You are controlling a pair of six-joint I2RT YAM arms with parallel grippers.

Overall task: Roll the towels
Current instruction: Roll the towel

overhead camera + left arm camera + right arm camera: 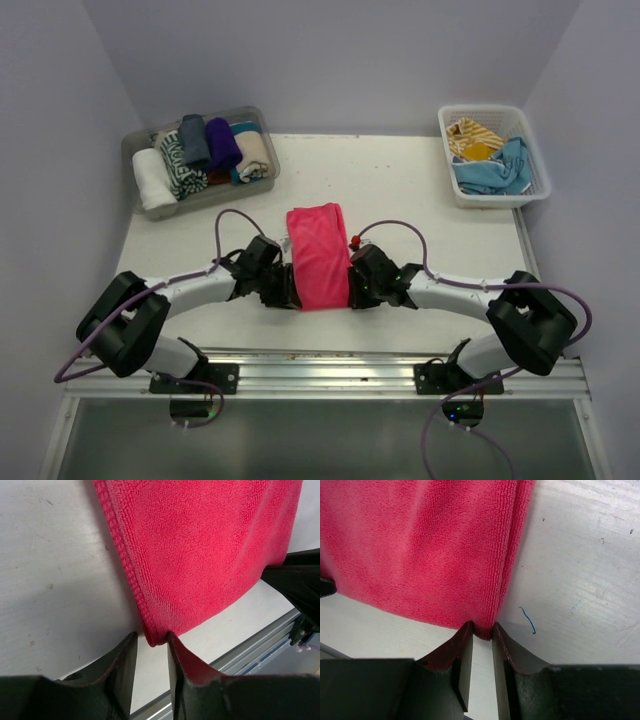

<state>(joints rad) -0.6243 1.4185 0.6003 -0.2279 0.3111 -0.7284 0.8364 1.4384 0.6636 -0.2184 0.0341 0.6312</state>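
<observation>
A hot pink towel [318, 255] lies as a folded strip in the middle of the table, its long side running away from me. My left gripper [288, 290] is at its near left corner. In the left wrist view the jaws [152, 636] stand a little apart around that corner [156, 637], which touches only the right finger. My right gripper [352, 290] is at the near right corner. In the right wrist view its jaws [482, 626] are still slightly open around the corner of the towel [483, 630], which reaches only the fingertips.
A clear tray [135, 150] at the back left holds several rolled towels, among them white [152, 180] and purple [222, 143]. A white lattice basket [540, 185] at the back right holds a mustard striped towel [470, 135] and a light blue one [495, 170]. A metal rail [320, 365] runs along the near edge.
</observation>
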